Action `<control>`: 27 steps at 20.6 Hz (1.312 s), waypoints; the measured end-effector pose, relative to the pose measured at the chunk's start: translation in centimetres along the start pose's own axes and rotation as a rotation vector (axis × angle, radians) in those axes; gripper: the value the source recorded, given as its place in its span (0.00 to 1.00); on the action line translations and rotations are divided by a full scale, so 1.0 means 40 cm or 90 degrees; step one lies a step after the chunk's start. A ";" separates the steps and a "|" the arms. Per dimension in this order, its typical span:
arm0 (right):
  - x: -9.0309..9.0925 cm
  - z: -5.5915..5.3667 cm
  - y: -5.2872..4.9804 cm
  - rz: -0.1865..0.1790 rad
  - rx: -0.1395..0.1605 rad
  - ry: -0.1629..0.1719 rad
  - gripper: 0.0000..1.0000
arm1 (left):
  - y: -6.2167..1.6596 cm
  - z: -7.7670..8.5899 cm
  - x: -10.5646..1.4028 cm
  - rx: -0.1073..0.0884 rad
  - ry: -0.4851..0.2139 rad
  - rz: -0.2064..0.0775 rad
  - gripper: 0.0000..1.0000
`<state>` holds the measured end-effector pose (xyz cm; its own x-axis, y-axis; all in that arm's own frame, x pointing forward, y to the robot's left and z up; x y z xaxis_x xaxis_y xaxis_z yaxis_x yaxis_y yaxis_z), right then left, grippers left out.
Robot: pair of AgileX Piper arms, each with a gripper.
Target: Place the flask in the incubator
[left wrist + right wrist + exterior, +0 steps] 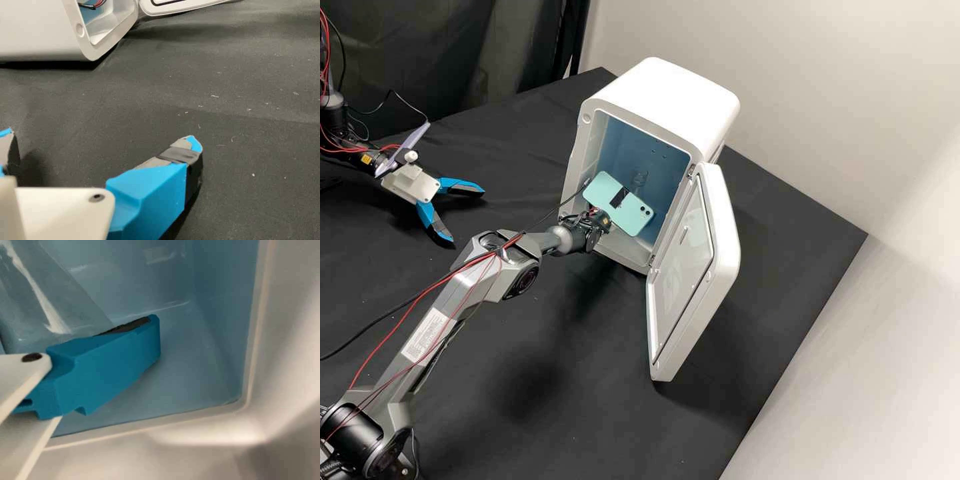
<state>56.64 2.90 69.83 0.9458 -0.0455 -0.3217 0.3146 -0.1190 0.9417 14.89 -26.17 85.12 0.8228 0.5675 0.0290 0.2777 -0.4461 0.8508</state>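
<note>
The incubator (667,100) stood at the upper middle of the high view on the bench (587,373). Its door (700,267) hung open toward the lower right. The right arm (487,267) came from the lower left and its end was inside the blue chamber, with a mint phone (618,203) on the wrist at the opening. In the right wrist view, the right gripper (85,322) was clamped on the flask (35,305): the dark pad of one blue finger (110,360) lay against the clear, tilted body, inside the chamber. The left gripper (463,213) was at the upper left, well apart from the incubator, its fingers spread wide over the bench.
</note>
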 end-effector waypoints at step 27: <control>-0.152 -0.067 0.061 0.093 -0.069 0.062 1.00 | -0.003 -0.013 -0.004 -0.008 0.014 -0.001 1.00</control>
<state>51.89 5.55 74.33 0.9838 0.0415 -0.1743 0.1749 -0.0111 0.9845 14.45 -25.84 85.30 0.8115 0.5831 0.0388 0.2730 -0.4370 0.8570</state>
